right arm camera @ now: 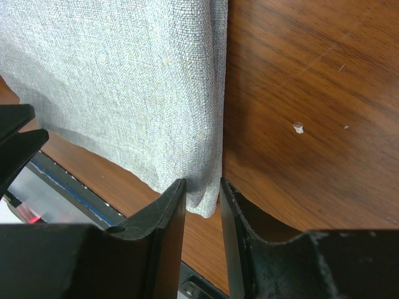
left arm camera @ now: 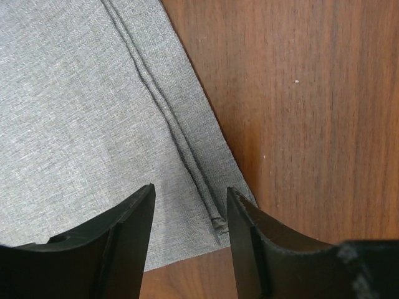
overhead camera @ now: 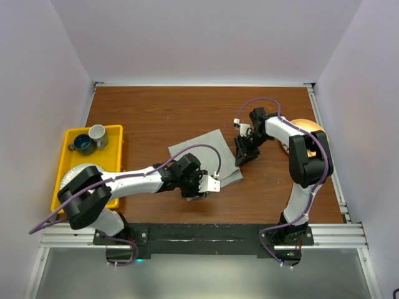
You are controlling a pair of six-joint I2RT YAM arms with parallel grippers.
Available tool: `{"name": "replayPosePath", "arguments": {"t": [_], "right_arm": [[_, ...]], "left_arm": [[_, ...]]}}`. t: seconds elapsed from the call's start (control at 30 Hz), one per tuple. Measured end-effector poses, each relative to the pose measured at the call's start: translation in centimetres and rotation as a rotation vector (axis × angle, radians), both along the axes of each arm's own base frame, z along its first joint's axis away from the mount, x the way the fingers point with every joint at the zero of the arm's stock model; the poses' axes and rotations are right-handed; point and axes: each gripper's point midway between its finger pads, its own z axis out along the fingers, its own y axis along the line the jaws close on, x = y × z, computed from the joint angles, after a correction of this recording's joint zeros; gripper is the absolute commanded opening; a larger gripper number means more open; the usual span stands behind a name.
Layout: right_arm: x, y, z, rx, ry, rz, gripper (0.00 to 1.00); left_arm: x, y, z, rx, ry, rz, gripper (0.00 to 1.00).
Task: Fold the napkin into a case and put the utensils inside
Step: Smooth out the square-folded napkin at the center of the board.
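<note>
The grey napkin (overhead camera: pixel 202 152) lies folded on the wooden table, a stitched hem running along its edge (left arm camera: pixel 81 112). My left gripper (overhead camera: pixel 198 192) hovers over the near corner. Its jaws (left arm camera: pixel 190 190) are open and straddle the hem end without touching it. My right gripper (overhead camera: pixel 242 156) is at the napkin's right side. In the right wrist view its fingers (right arm camera: pixel 202 184) stand a narrow gap apart, with the puffed corner of the napkin (right arm camera: pixel 124 75) lying between them, not pinched flat. The utensils are out of view.
A yellow tray (overhead camera: pixel 65 163) at the left edge holds a grey cup (overhead camera: pixel 98 134) and a dark blue cup (overhead camera: pixel 81 144). A round tan dish (overhead camera: pixel 312 128) sits at the right, partly under the right arm. White walls enclose the table.
</note>
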Motion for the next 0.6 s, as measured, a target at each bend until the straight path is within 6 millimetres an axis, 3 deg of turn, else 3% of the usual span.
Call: {"name": "replayPosePath", "arguments": {"t": [0.27,0.6], "right_arm": [[-0.5,0.3,0.2,0.022,0.030,-0.001,0.43],[-0.8,1.1,0.4,0.042,0.042,-0.004,0.29]], "left_arm": [[0.2,0.3,-0.7,0.029,-0.006,0.012,0.49],[0.3,0.4,-0.9,0.036,-0.006,0.014,0.33]]}}
